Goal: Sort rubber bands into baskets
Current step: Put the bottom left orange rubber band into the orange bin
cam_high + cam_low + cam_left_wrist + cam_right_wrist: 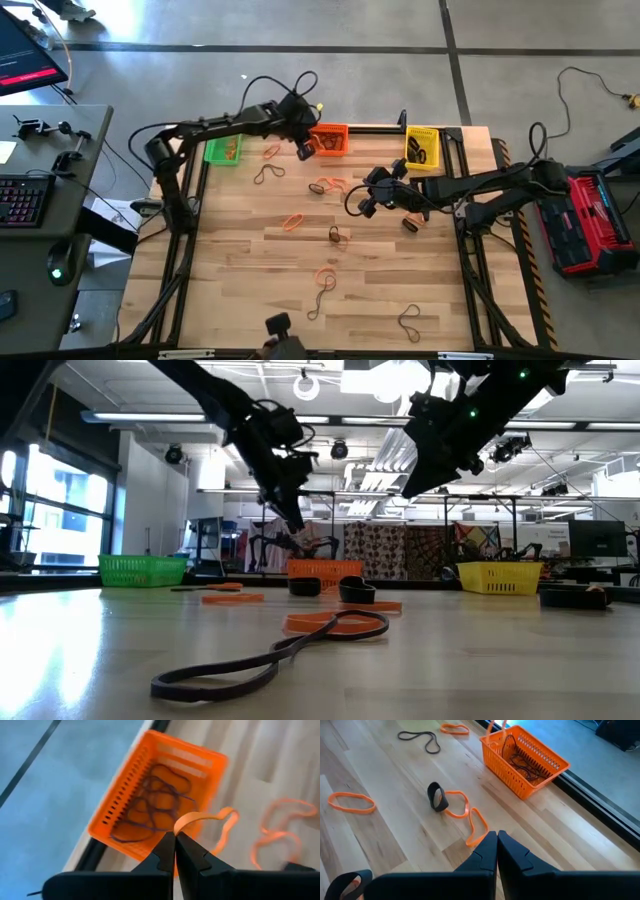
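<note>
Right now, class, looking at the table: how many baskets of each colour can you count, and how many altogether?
green basket: 1
orange basket: 1
yellow basket: 1
Total: 3

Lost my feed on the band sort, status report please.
Left gripper shut on an orange rubber band, over the orange basket. Right gripper shut, empty. Nothing in the way.
</note>
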You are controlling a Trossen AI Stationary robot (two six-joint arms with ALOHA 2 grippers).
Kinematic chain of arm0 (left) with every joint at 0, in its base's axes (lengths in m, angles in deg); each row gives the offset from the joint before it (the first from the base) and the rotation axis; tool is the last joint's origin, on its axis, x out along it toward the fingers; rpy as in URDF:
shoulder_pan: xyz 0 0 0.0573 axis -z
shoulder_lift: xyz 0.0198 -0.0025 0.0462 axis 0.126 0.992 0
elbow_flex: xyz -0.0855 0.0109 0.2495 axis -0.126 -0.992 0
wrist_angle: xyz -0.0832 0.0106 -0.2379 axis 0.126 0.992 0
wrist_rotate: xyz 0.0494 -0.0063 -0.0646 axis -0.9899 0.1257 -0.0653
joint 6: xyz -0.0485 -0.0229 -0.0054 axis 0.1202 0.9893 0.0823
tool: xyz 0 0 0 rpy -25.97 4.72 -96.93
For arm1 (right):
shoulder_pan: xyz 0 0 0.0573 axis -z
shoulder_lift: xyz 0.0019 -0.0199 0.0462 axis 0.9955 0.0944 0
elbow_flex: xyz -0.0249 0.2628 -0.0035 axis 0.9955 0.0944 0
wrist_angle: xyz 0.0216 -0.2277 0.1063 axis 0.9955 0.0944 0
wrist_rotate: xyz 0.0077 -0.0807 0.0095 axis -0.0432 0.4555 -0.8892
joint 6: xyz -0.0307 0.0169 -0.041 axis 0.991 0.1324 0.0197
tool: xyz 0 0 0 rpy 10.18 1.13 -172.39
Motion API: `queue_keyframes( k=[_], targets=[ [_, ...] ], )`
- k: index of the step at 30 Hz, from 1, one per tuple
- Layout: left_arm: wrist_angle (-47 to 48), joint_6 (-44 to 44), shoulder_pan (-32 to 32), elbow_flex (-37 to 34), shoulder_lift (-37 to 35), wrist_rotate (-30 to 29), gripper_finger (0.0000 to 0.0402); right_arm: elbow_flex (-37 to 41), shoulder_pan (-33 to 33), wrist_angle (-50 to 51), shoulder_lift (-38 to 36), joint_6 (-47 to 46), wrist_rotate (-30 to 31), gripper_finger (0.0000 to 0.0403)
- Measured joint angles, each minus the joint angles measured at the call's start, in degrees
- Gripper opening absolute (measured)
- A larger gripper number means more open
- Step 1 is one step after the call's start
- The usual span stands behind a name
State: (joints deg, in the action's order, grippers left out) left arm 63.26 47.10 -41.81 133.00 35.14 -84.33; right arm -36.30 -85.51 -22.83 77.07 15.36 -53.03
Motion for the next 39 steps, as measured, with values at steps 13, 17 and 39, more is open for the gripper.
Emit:
queue_keyframes(
  k=[13, 17, 39],
  targets=[
    [-1.56, -2.75, -1.79, 8.69, 9.96, 0.45, 0.0, 0.02, 0.22, 0.0, 0.0, 0.0, 0.0, 0.0],
    [-1.14, -4.14, -1.72, 10.14, 11.24, 0.57, 0.0, 0.04, 0.22, 0.0, 0.0, -0.19, 0.0, 0.0],
    [3.32, -8.0, -2.21, 10.45, 12.83, 1.36, 0.0014, 0.07, 0.24, -0.57, 0.0, -1.24, 0.02, 0.0]
  ],
)
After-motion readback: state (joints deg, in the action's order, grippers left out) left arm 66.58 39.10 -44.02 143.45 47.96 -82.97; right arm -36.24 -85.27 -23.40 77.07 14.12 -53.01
